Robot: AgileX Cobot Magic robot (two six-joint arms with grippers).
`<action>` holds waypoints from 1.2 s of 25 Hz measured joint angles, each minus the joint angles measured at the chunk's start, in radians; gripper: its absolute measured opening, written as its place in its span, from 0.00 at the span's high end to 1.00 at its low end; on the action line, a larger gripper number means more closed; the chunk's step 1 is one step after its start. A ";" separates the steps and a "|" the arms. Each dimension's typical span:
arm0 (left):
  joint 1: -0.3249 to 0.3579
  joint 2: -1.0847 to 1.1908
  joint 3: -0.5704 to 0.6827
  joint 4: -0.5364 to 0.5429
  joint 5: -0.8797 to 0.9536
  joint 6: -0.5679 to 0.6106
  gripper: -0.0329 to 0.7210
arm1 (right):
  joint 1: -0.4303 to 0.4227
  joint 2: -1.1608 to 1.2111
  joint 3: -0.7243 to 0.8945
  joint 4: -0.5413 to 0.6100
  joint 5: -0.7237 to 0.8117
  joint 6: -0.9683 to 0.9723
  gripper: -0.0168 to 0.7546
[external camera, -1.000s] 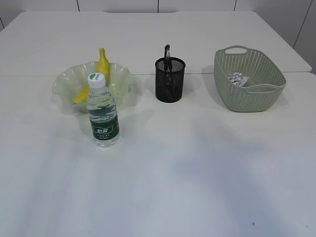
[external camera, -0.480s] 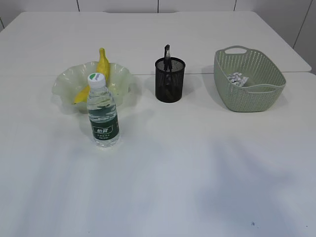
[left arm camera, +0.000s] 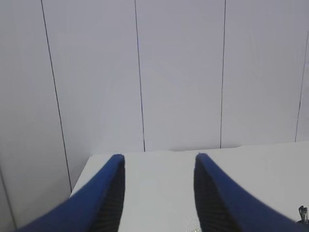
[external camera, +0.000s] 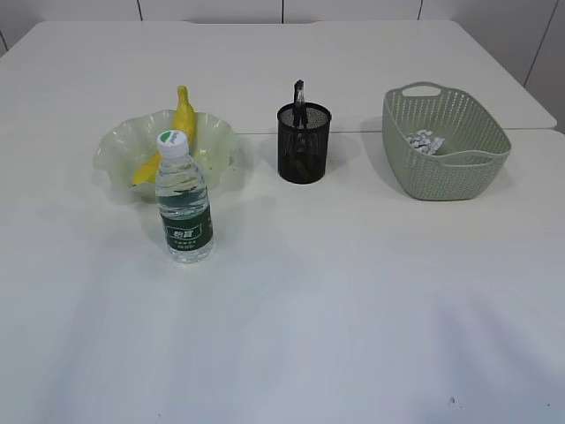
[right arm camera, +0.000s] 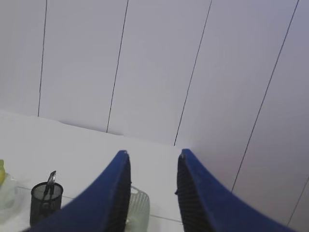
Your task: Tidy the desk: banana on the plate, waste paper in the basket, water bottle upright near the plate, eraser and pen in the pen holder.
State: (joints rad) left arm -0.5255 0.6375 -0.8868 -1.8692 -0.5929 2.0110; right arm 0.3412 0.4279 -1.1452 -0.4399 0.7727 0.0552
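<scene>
The yellow banana (external camera: 184, 115) lies in the pale-green ruffled plate (external camera: 119, 152) at the left of the desk (external camera: 353, 291). The water bottle (external camera: 184, 208) stands upright just in front of the plate. A pen (external camera: 299, 94) sticks up out of the black mesh pen holder (external camera: 304, 146). The waste paper (external camera: 425, 140) lies inside the sage-green basket (external camera: 459, 163). The eraser is hidden from every view. Neither arm shows in the exterior view. My left gripper (left arm camera: 159, 157) and right gripper (right arm camera: 154, 152) are both raised, open and empty, facing the far wall.
The right wrist view looks about level at the far wall, with the pen holder (right arm camera: 46, 200) and part of the basket (right arm camera: 140, 208) at its bottom edge. The desk's far edge (left arm camera: 159, 151) meets a panelled wall. A seam runs across the desk behind the plate and basket.
Nothing on the desk has moved. The soft shadows on the near part of the desk have slid towards the front edge and faded.
</scene>
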 joint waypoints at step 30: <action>0.000 0.000 0.000 0.005 0.142 -0.022 0.54 | 0.000 -0.367 0.120 0.348 0.392 -0.148 0.66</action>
State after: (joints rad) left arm -0.5255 0.6375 -0.8868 -1.8637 -0.4504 1.9893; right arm 0.3412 0.0613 -1.0255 -0.0916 1.1644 -0.0931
